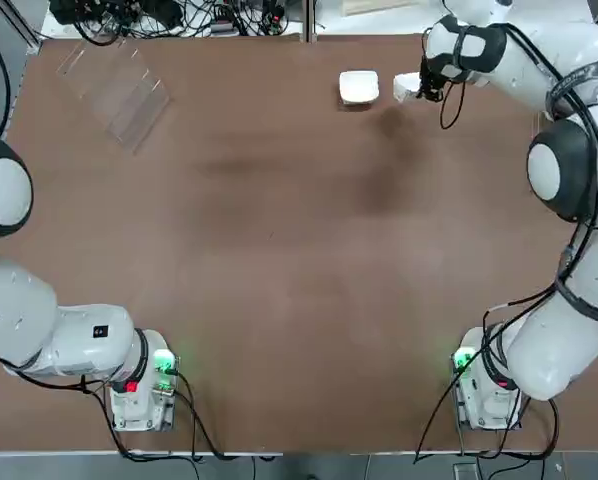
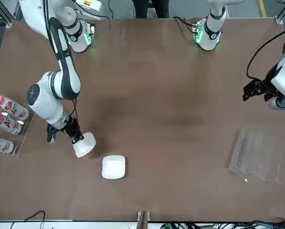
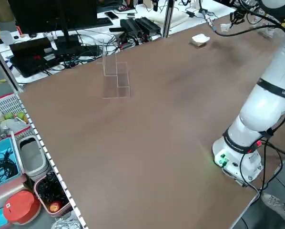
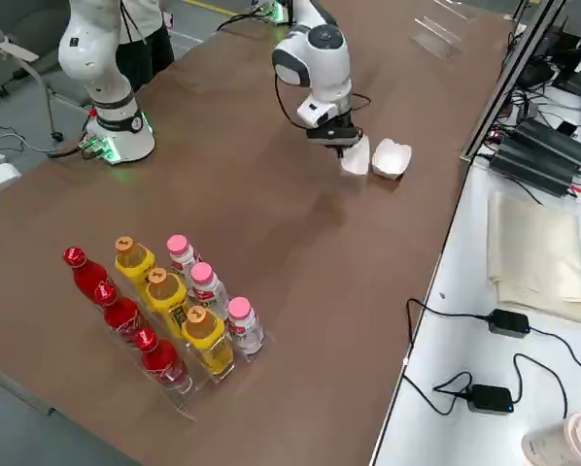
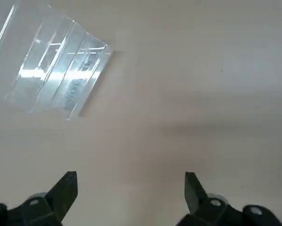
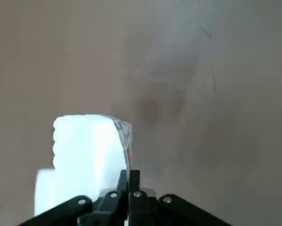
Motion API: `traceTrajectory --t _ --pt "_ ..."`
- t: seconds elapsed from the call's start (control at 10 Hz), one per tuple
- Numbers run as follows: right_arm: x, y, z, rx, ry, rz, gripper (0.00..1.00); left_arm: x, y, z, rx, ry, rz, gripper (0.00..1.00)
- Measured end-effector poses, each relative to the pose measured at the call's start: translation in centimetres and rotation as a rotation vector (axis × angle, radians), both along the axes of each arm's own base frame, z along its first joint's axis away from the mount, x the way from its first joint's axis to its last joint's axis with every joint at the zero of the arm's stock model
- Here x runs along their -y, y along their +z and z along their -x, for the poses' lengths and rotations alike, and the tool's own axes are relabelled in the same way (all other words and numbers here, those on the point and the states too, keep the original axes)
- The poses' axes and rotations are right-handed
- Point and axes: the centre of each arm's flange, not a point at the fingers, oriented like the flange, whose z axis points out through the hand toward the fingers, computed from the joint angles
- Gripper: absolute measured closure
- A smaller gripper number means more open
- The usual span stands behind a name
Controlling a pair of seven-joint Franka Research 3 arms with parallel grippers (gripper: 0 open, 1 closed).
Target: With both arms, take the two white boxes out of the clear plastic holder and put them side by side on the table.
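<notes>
Table (image 1: 269, 280) holds the clear plastic holder (image 2: 261, 155) near its far left corner, well apart from both boxes. Left gripper (image 5: 131, 174), jaws spread on nothing, hangs over the table's left side. Right gripper (image 6: 129, 173), at the far right, is clenched on one edge of a tilted white box (image 2: 84, 144) — a thin grip, so it could pivot or slip. Lowered carelessly, it might nudge the other white box (image 2: 113, 167), lying just beside it.
</notes>
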Motion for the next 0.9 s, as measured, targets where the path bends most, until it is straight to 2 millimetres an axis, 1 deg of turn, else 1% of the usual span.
traceTrajectory --t 0.1,0.3,0.4,0.5,0.6,0.7,0.9 --pt "0.3 -0.9 -0.2 -0.01 -0.081 -0.002 0.98 0.1 0.0 0.0 0.0 -0.001 0.0 0.0" --pt "1.1 -3.5 -0.8 -0.038 -0.215 0.008 0.98 0.0 0.0 0.0 -0.001 0.0 0.0 0.0" --pt "1.8 -4.2 -1.4 -0.034 -0.263 0.012 0.98 -0.1 0.0 0.0 -0.001 0.001 0.0 0.0" --pt "2.5 -4.5 -2.0 -0.018 -0.307 0.014 0.98 -0.1 -0.1 0.0 -0.001 0.002 0.0 0.0" --pt "2.7 -4.6 -2.6 0.005 -0.34 0.014 0.98 -0.2 -0.1 0.0 -0.001 0.002 0.0 0.0" --pt "2.3 -4.6 -3.3 0.023 -0.364 0.01 0.98 -0.3 -0.1 0.0 -0.001 0.003 0.0 0.0" --pt "0.4 -4.9 -5.0 0.048 -0.41 -0.007 0.98 -0.4 -0.1 -0.1 -0.001 0.0 0.0 0.0"
